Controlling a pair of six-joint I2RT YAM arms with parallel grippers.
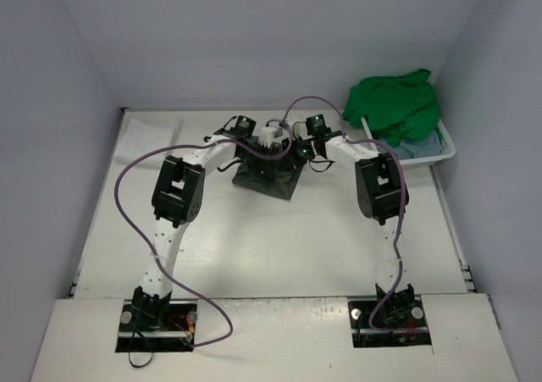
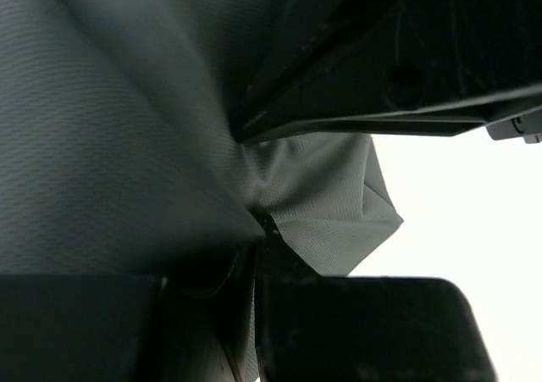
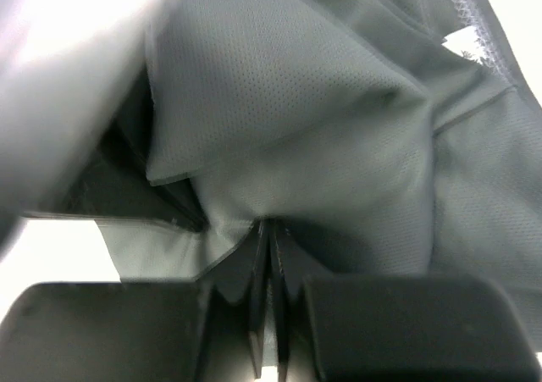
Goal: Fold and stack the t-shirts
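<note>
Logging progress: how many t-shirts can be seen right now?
4: a dark grey shirt mid-table, a white shirt flat at far left, a green shirt heaped in the basket over a light blue shirt. Others may hide beneath.

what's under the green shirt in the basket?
A light blue shirt shows under the green shirt at the near side of the basket. The green shirt covers the rest of the basket, so anything else inside can't be seen.
</note>
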